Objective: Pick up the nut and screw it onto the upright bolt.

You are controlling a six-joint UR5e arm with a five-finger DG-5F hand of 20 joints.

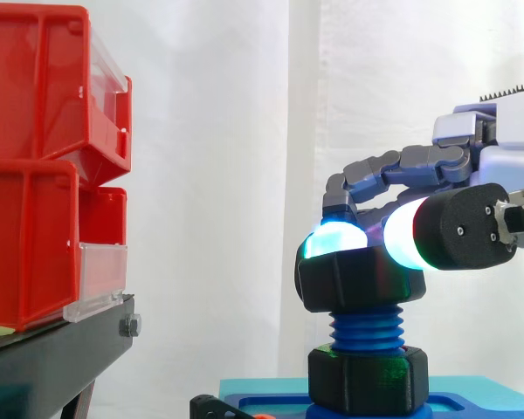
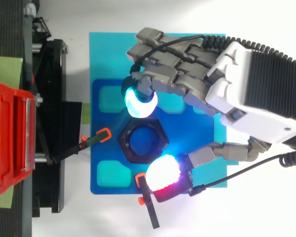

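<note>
Nut (image 1: 360,278) is sitting on the top threads of the upright bolt (image 1: 367,330), so from where I'm driving the pickup part looks done and we're into the screwing-on bit. The hand (image 2: 246,89) reaches in from the right in the side view and arches over the nut. It's gripping the nut: one cyan fingertip pad (image 2: 139,102) on one side and the white thumb pad (image 2: 164,174) on the opposite side, both riding high on the nut's upper edge. What matters for the next twist is alignment. The bolt's long axis runs straight up, and from above I can see blue bolt through the nut's hole, pretty much centred, so the bore looks lined up with the threads. The nut looks about level to me, though I wouldn't swear to it. There's plenty of bare thread below it before the second nut (image 1: 367,377) down at the blue base (image 2: 103,163). The red bins (image 1: 35,157) are well apart, off to the side.
</note>
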